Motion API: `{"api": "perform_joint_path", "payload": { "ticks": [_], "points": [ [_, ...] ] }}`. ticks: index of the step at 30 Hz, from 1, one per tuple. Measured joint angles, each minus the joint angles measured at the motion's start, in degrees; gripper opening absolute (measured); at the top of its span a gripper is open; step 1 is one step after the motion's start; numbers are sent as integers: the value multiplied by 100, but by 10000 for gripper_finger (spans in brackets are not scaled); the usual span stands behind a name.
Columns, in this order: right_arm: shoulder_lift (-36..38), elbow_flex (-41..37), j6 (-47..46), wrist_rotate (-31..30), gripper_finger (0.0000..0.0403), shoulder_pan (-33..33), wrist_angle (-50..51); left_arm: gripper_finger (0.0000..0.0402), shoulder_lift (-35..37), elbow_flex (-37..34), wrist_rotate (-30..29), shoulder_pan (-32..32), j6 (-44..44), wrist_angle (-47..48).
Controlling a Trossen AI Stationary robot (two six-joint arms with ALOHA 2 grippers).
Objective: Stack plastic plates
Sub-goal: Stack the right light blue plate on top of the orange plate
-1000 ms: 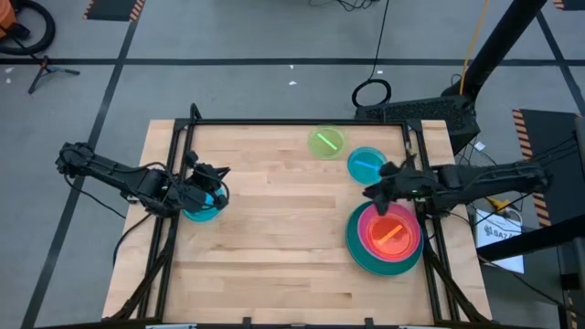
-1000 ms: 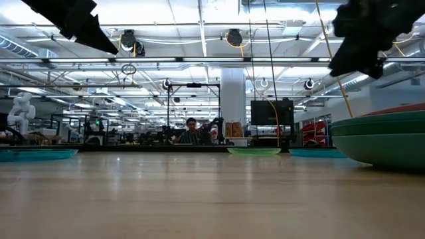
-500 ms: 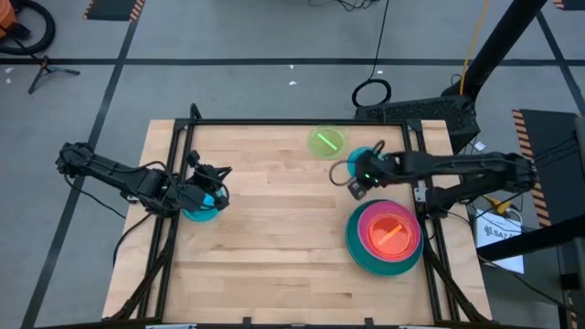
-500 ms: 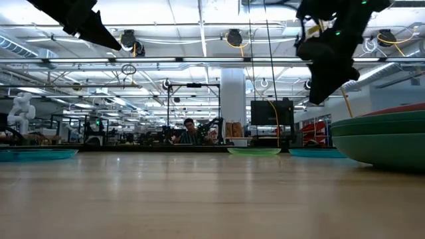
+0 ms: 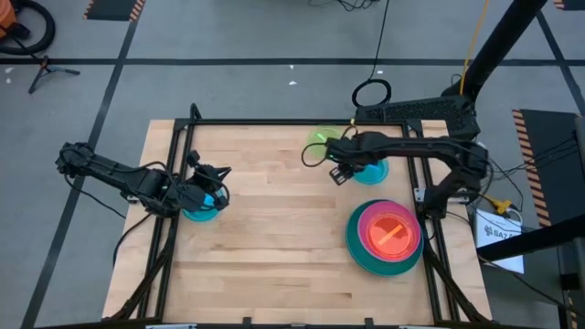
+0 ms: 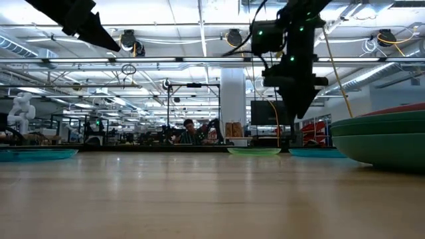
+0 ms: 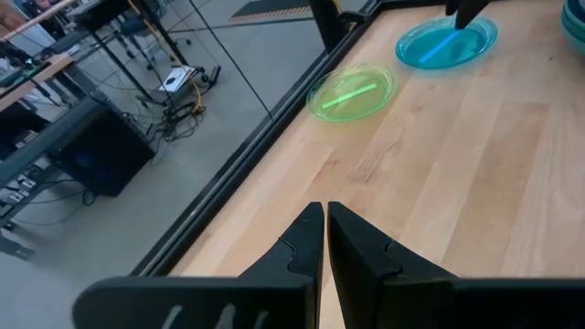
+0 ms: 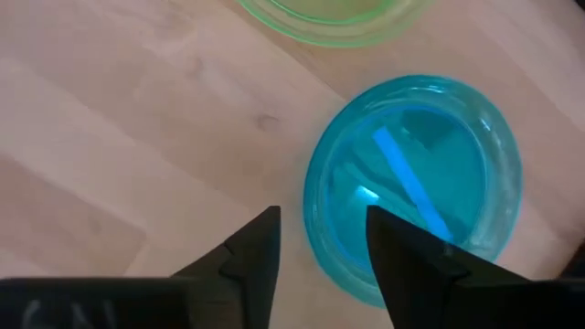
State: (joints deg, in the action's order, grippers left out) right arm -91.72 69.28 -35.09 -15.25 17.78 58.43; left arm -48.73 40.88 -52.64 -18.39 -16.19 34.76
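The right gripper (image 8: pixel 320 247) hangs with fingers apart over the near rim of the light blue plate (image 8: pixel 416 183), beside the lime plate (image 5: pixel 322 139). The left gripper (image 7: pixel 325 215), fingers together, waits at the table's left edge.

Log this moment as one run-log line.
right gripper: open, above light blue plate edge | left gripper: shut, idle at left table edge | stack: front right

The surface (image 5: pixel 274 228) is seen from straight above, level from its edge, and close from both wrists.
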Motion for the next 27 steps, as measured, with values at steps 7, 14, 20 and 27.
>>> {"api": "perform_joint_path", "payload": {
  "ticks": [7, 14, 20, 27],
  "points": [
    [-756, 186, -83, 4, 161, 108, 235, 26, 0, 0, 0, 0, 0, 25],
    [-1238, 186, -144, -260, 160, 112, 229, 26, -1, 0, 0, 0, 46, 26],
    [-1457, 187, -131, -292, 160, 129, -2, 26, -1, 0, 0, 0, 46, 22],
    [-1766, 187, -107, -291, 160, 129, -240, 26, -1, 0, 0, 0, 48, 20]
  ]
}}
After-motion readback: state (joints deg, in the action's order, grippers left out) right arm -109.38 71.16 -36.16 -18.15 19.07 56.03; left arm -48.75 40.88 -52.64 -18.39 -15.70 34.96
